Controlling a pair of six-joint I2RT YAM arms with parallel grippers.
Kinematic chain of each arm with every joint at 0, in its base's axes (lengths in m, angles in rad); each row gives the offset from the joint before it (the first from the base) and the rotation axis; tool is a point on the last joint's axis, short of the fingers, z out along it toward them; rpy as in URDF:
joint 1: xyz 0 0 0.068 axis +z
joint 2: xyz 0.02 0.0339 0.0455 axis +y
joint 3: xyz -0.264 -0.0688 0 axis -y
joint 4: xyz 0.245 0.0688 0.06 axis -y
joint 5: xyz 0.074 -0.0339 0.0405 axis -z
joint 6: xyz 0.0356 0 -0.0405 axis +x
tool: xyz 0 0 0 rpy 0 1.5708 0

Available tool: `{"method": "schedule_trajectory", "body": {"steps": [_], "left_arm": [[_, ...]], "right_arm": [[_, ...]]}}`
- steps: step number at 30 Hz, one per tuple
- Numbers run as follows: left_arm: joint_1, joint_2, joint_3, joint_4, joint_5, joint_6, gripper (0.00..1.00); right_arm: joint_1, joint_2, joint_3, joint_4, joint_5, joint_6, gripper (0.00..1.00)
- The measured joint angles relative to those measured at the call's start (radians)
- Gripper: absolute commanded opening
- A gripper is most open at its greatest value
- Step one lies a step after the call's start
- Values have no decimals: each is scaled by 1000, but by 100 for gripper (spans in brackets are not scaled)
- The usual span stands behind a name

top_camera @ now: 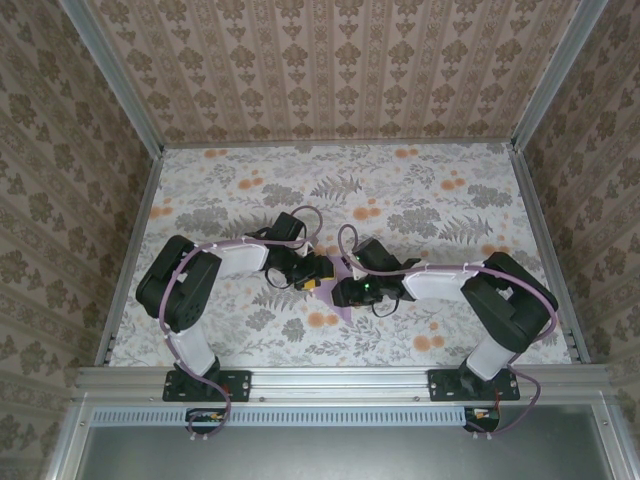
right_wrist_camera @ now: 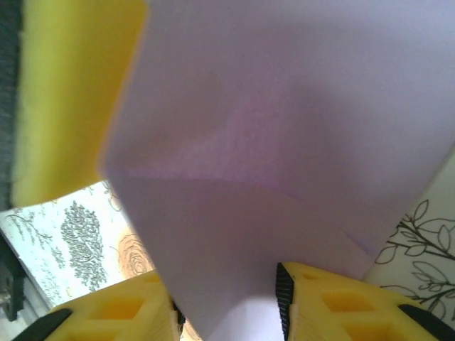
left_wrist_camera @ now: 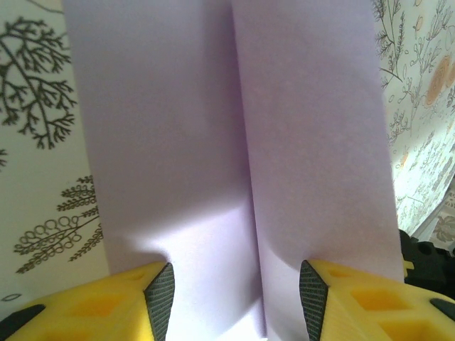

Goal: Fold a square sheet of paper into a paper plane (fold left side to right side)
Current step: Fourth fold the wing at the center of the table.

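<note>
The paper plane (top_camera: 344,304) is pale lilac paper lying at the table's centre, mostly hidden under both grippers. In the left wrist view the paper plane (left_wrist_camera: 213,142) lies as a flat strip with a centre crease running away from me. My left gripper (left_wrist_camera: 236,298) stands open over it, one yellow finger on each side of the crease. In the right wrist view a folded layer of the paper plane (right_wrist_camera: 270,128) reaches between the fingers of my right gripper (right_wrist_camera: 226,302), which stand apart and open. The two grippers, left (top_camera: 320,273) and right (top_camera: 340,288), meet tip to tip.
The table (top_camera: 420,190) has a floral cover with orange flower prints and grey ferns. Patterned walls close in the left, right and far sides. A yellow finger of the left gripper (right_wrist_camera: 71,99) sits close against the paper in the right wrist view.
</note>
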Motion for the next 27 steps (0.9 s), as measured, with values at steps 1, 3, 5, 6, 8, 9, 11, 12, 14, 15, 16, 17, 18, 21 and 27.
{"method": "schedule_trajectory", "body": {"steps": [1, 3, 5, 6, 8, 9, 11, 12, 14, 15, 16, 17, 18, 21, 27], "left_arm": [[0, 0, 0, 0, 0, 0, 53], [0, 0, 0, 0, 0, 0, 53], [0, 0, 0, 0, 0, 0, 53], [0, 0, 0, 0, 0, 0, 53], [0, 0, 0, 0, 0, 0, 53], [0, 0, 0, 0, 0, 0, 53], [0, 1, 0, 0, 0, 0, 53], [0, 1, 0, 0, 0, 0, 54], [0, 1, 0, -1, 0, 0, 54], [0, 1, 0, -1, 0, 0, 54], [0, 2, 0, -2, 0, 0, 54], [0, 2, 1, -2, 0, 0, 54], [0, 2, 1, -2, 0, 0, 54], [0, 2, 2, -3, 0, 0, 54], [0, 3, 3, -4, 0, 0, 54]], "right_arm": [[0, 1, 4, -6, 2, -2, 32], [0, 5, 10, -7, 3, -9, 26], [0, 8, 11, -6, 2, -16, 20], [0, 9, 11, -6, 2, -16, 19], [-2, 9, 11, -5, 1, -18, 15], [-2, 9, 11, -6, 1, -18, 14], [-3, 9, 11, -6, -2, -19, 13], [-5, 9, 11, -6, -2, -21, 13], [-8, 9, 11, -6, -5, -23, 19], [-8, 9, 11, -6, -6, -24, 21], [-10, 9, 11, -6, -6, -24, 22], [-10, 8, 11, -6, -6, -25, 23], [-10, 6, 11, -6, -8, -25, 24], [-12, -13, 11, -5, -22, -25, 27], [-37, -80, -18, 41, -68, -6, 38]]}}
